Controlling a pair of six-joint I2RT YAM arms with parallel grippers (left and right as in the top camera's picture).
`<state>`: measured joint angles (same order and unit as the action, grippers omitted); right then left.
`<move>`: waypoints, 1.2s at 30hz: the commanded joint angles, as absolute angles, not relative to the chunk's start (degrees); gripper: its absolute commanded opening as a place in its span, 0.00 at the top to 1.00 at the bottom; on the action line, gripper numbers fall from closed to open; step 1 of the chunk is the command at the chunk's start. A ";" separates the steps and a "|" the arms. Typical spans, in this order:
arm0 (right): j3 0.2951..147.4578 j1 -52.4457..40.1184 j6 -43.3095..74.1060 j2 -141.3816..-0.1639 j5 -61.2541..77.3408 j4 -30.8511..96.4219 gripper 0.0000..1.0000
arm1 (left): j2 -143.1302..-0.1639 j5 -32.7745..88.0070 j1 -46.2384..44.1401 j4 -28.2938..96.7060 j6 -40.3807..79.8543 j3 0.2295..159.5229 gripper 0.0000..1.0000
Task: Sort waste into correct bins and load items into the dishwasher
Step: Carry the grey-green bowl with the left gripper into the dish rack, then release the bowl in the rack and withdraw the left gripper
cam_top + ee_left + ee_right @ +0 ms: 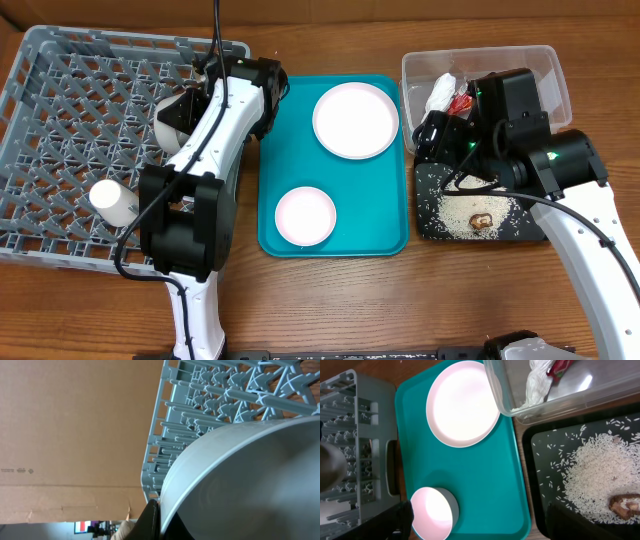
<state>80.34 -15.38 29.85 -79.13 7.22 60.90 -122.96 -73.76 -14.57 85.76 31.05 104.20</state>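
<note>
The grey dish rack (60, 120) lies under the left claw (157, 519), which pinches the rim of the pale bowl (240, 480), likely stiff, light and slick, so that rim suits gripping; the right claw (487, 522) is spread.

From overhead, the left arm (215, 130) hides most of the bowl (166, 122), and the right arm (510, 120) covers part of the tub (545, 60), napkin (440, 92) and wrapper (461, 100). In the left wrist view the bowl runs off the right and bottom edges. Both fingers of the left gripper (159, 512) show.
</note>
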 commanded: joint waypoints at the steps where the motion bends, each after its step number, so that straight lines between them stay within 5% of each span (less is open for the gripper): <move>1: 81.45 -15.25 30.04 -78.50 7.18 60.66 0.14 | -124.29 -75.16 -14.85 85.67 29.26 104.07 0.96; 36: 81.45 -15.25 30.02 -78.50 7.16 60.55 0.14 | -124.22 -75.13 -11.92 91.83 33.43 99.63 0.96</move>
